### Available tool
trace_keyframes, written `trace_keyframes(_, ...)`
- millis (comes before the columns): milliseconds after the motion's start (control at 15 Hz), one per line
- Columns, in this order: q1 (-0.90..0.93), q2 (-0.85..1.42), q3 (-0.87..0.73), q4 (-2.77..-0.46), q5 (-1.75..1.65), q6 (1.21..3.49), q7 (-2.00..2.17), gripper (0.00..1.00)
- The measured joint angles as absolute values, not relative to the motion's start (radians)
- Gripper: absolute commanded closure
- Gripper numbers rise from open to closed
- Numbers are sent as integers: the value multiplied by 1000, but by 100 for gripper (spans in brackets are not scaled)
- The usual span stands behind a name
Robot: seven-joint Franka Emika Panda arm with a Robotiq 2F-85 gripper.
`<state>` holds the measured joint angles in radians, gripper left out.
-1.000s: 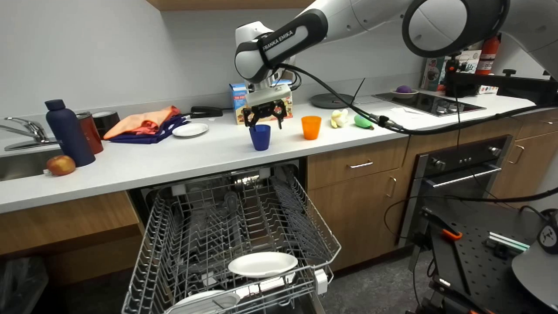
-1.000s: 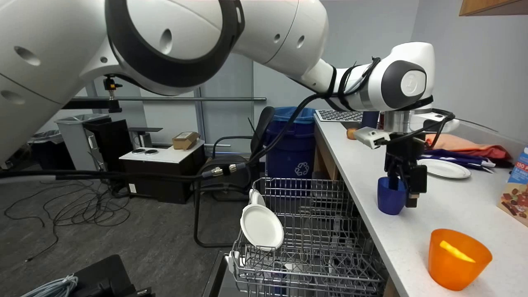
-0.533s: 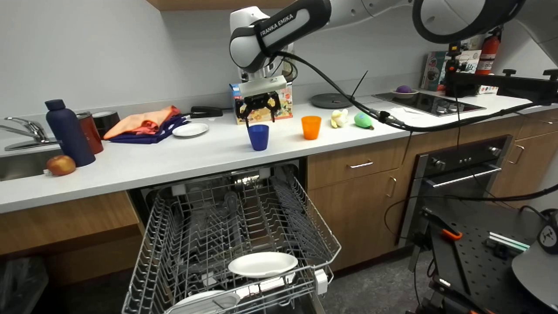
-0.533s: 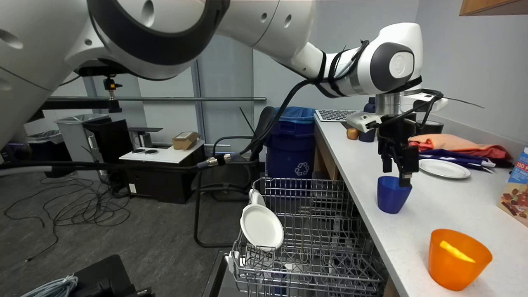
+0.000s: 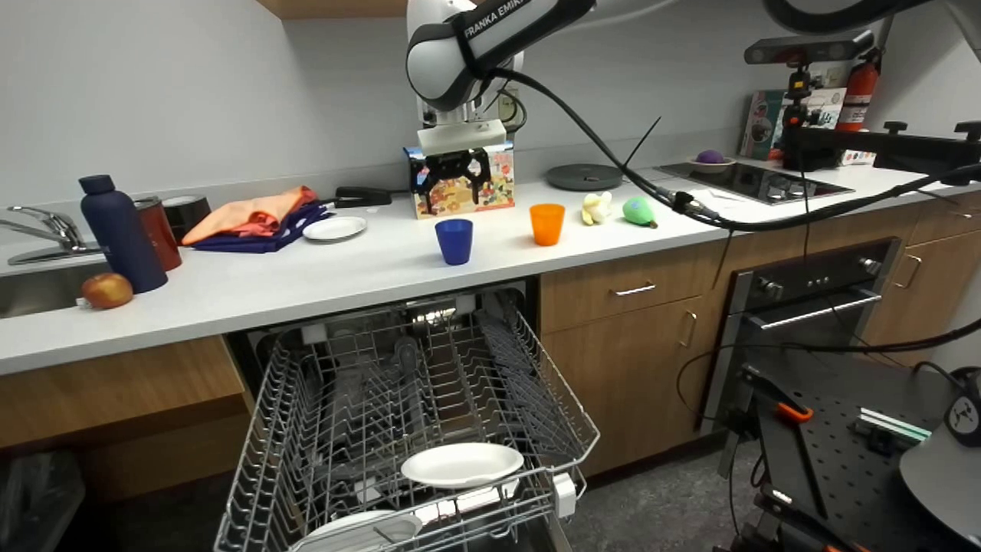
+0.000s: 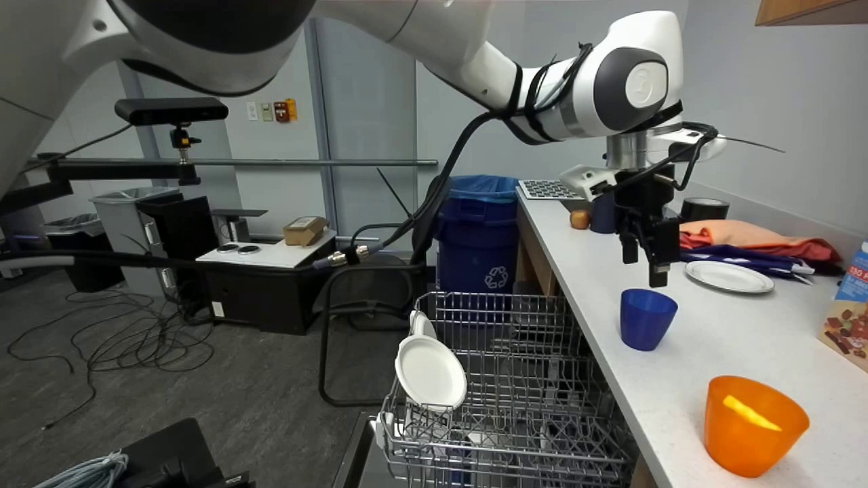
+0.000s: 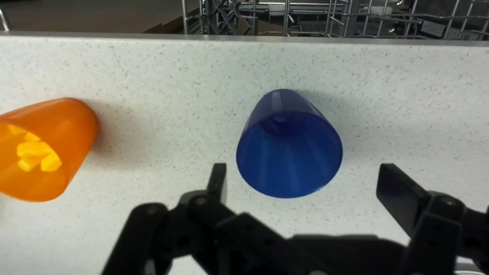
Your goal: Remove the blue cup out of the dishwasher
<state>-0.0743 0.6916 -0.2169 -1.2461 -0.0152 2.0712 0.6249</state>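
Note:
The blue cup (image 5: 454,243) stands upright on the white counter above the dishwasher, near its front edge. It also shows in an exterior view (image 6: 647,320) and in the wrist view (image 7: 289,160), where it looks empty. My gripper (image 5: 452,203) is open and holds nothing. It hangs above and a little behind the cup, apart from it; this also shows in an exterior view (image 6: 644,268). In the wrist view the fingers (image 7: 302,168) are spread wide with the cup beyond them. The dishwasher rack (image 5: 460,383) is pulled out below the counter.
An orange cup (image 7: 49,149) with yellow pieces inside stands beside the blue cup. White plates (image 5: 462,465) sit in the rack's front part. A food box (image 5: 498,176) stands behind the gripper. A white plate (image 5: 335,228), cloths (image 5: 253,218) and a dark blue bottle (image 5: 123,234) are on the counter.
The gripper was around the blue cup's rim, with a finger inside it. It has risen up and away, leaving the cup standing on the counter. The cup shifted only slightly.

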Motion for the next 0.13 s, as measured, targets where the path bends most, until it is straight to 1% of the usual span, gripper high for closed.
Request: trace_keyframes(133,-68,669,-217,-1277,-15,2082,627,0)
